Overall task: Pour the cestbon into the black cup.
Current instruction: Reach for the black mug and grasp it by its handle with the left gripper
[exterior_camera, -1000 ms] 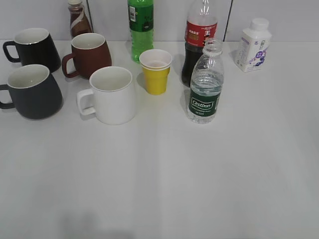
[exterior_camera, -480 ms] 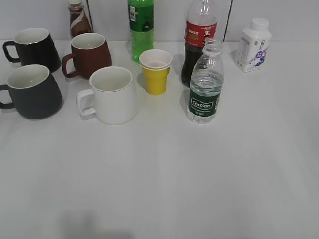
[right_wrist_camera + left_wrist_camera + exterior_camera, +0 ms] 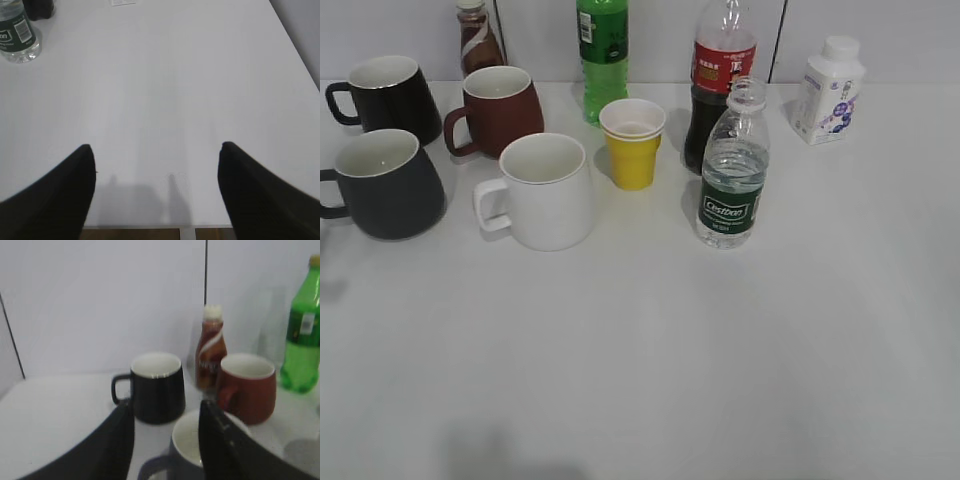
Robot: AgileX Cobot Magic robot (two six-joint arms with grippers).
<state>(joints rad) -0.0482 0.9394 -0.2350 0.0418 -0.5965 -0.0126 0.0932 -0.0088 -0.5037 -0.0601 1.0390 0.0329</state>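
The cestbon (image 3: 731,180) stands upright and uncapped at centre right of the table; its base also shows in the right wrist view (image 3: 17,37). The black cup (image 3: 385,185) stands at the far left with its handle pointing left. In the left wrist view it (image 3: 187,452) sits low between the fingers, partly hidden by the right finger. My left gripper (image 3: 166,405) is open and empty, close to the cup. My right gripper (image 3: 156,147) is open and empty over the table's front edge, far from the bottle. Neither gripper shows in the exterior view.
A smaller glossy black mug (image 3: 388,95), a brown mug (image 3: 498,108) and a white mug (image 3: 545,190) stand near the black cup. A yellow paper cup (image 3: 633,143), green bottle (image 3: 603,55), cola bottle (image 3: 720,85), brown bottle (image 3: 477,40) and white bottle (image 3: 828,92) stand at the back.
A faint shadow has appeared on the table at the far left edge of the exterior view. No object has moved.
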